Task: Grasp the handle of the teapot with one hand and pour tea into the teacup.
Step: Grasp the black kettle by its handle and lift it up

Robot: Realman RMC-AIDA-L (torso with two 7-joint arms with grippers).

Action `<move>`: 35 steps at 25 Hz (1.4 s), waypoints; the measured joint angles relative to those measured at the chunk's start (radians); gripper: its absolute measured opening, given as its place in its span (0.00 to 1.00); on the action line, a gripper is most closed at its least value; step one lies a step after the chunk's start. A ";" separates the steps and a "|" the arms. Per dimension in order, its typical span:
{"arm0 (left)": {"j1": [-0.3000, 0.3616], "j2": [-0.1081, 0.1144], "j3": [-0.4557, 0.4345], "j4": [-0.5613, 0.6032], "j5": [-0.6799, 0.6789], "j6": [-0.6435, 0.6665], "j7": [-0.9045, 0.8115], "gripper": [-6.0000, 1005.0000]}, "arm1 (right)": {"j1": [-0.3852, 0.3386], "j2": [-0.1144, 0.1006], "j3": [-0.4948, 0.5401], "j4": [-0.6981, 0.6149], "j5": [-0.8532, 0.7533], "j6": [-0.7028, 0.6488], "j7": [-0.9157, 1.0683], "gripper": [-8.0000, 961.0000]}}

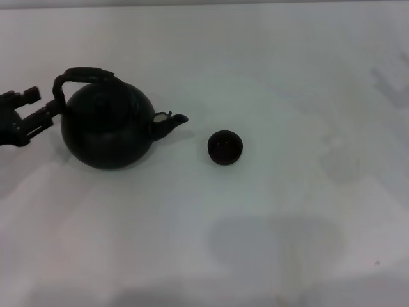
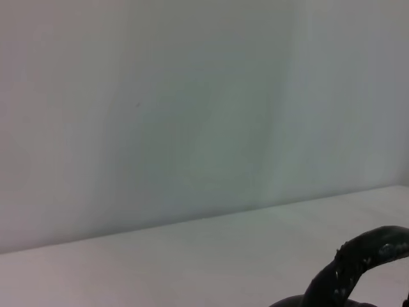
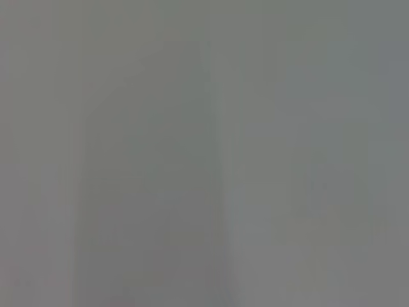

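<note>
Standing upright on the white surface (image 1: 281,77), the teapot (image 1: 108,131) sits at the left, its spout aimed right toward the teacup (image 1: 225,147), which rests apart from it near the middle. The left pincer (image 1: 39,109) is at the teapot's left side, by the lower left end of the handle (image 1: 80,75); it is partly open. The right pincer is out of sight.
</note>
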 joint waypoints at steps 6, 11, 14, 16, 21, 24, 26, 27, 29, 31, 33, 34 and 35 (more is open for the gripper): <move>-0.050 0.000 0.008 -0.033 0.035 -0.037 -0.018 0.53 | 0.002 0.000 -0.001 0.000 0.001 0.008 0.002 0.86; -0.061 -0.002 0.009 -0.035 0.032 -0.046 -0.020 0.53 | 0.002 0.000 -0.002 0.000 0.001 0.012 0.002 0.86; -0.068 -0.002 0.011 -0.035 0.031 -0.044 -0.031 0.53 | 0.002 0.000 0.000 0.004 0.001 0.012 0.002 0.86; -0.070 -0.002 0.014 -0.034 0.031 -0.042 -0.037 0.53 | 0.002 0.000 0.000 0.008 0.002 0.010 0.002 0.86; -0.068 -0.002 0.026 -0.031 0.024 -0.040 -0.027 0.52 | -0.001 0.000 0.005 0.014 0.002 0.006 0.000 0.86; -0.066 -0.002 0.027 -0.033 0.019 -0.040 -0.020 0.44 | -0.002 0.000 0.005 0.014 0.004 0.006 0.001 0.86; -0.066 -0.003 0.027 -0.035 0.019 -0.042 -0.024 0.35 | -0.001 0.000 0.005 0.014 0.007 0.005 0.001 0.86; -0.067 -0.003 0.027 -0.037 0.017 -0.043 -0.027 0.31 | -0.001 0.000 0.005 0.016 0.007 0.004 0.001 0.86; -0.066 -0.003 0.026 -0.039 0.001 -0.039 -0.028 0.23 | 0.001 0.000 0.005 0.025 0.008 0.003 0.000 0.86; -0.064 -0.003 0.026 -0.039 -0.010 -0.035 -0.028 0.22 | 0.002 0.000 0.005 0.027 0.008 0.003 -0.001 0.86; -0.060 -0.001 0.028 -0.036 -0.030 -0.028 -0.028 0.22 | 0.002 0.000 0.005 0.031 0.008 0.003 -0.002 0.86; -0.059 -0.001 0.028 -0.034 -0.040 -0.026 -0.028 0.21 | 0.002 0.000 0.005 0.034 0.008 0.003 -0.003 0.86; -0.058 -0.001 0.027 -0.033 -0.052 -0.026 -0.028 0.21 | 0.002 -0.001 0.005 0.037 0.008 0.003 -0.004 0.86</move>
